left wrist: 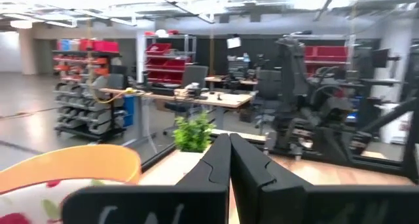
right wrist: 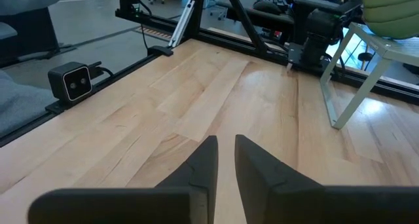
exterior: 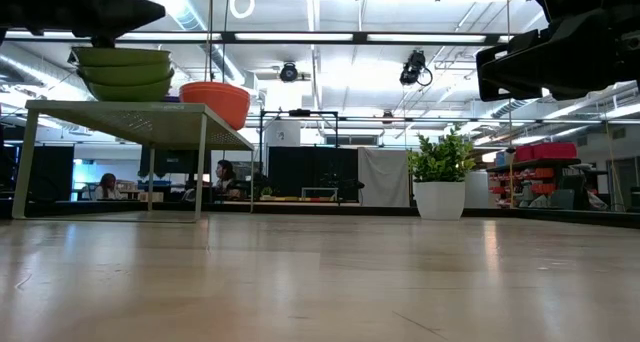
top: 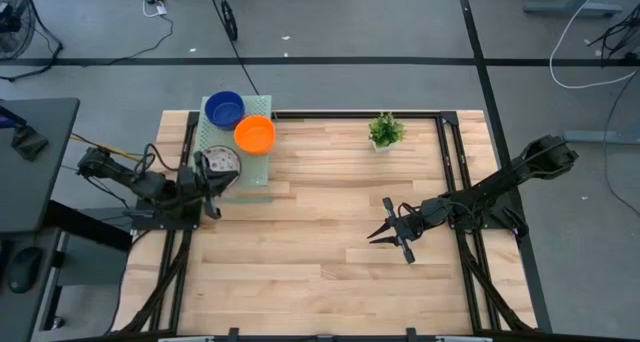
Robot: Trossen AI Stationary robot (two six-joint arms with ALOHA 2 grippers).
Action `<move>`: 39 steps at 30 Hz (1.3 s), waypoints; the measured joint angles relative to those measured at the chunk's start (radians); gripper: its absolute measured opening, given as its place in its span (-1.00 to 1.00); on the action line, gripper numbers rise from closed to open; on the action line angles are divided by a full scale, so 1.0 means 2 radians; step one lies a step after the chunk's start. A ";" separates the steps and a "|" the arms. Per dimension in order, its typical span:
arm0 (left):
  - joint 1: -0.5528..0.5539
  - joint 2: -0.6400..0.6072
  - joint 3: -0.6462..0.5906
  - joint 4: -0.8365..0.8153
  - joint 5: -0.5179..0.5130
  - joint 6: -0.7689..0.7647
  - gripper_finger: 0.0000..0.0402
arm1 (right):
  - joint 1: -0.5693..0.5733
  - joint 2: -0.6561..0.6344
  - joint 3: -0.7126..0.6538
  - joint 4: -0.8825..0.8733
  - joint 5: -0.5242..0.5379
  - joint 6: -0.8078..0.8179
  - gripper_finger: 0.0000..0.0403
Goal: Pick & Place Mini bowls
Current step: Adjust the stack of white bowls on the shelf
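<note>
A pale green rack (top: 262, 182) stands at the table's far left. On it sit a dark blue mini bowl (top: 225, 109), an orange one (top: 255, 134) and a white one with red speckles (top: 218, 164). My left gripper (top: 210, 190) is at the rack's near left corner, right next to the speckled bowl, and is shut with nothing between its fingers (left wrist: 229, 165). In its wrist view the orange bowl (left wrist: 72, 165) and the speckled bowl (left wrist: 26, 207) lie beside the fingers. My right gripper (top: 375, 234) hovers over bare wood right of centre. It is open by a narrow gap (right wrist: 226, 160) and holds nothing.
A small green potted plant (top: 385, 132) stands near the far edge, right of the rack. The low view shows the rack's thin legs (exterior: 204, 162) and open space under its top. Black frame rails (top: 455, 162) run along the table's sides. Bare wood lies between the two arms.
</note>
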 joint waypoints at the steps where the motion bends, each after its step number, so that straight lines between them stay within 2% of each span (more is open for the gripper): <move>1: 0.000 0.000 0.000 -0.002 -0.010 0.000 -0.98 | 0.000 0.000 0.000 0.000 0.000 0.000 -0.73; 7: 0.000 0.000 0.000 -0.010 -0.087 0.013 -0.99 | 0.000 0.000 0.000 0.000 0.000 0.000 -0.73; 18: 0.000 0.000 0.000 0.003 -0.143 0.034 -0.99 | 0.000 0.000 0.000 0.000 0.000 -0.002 -0.73; 24: 0.009 0.000 0.000 0.028 -0.148 0.056 -0.99 | 0.000 0.000 0.000 0.002 0.000 -0.004 -0.73; 32: 0.058 0.000 0.001 0.028 -0.146 0.056 -0.99 | 0.000 0.000 0.000 0.008 0.000 -0.012 -0.73; 39: 0.111 0.000 0.001 0.028 -0.108 0.047 -0.99 | -0.001 0.000 0.000 0.012 0.000 -0.017 -0.73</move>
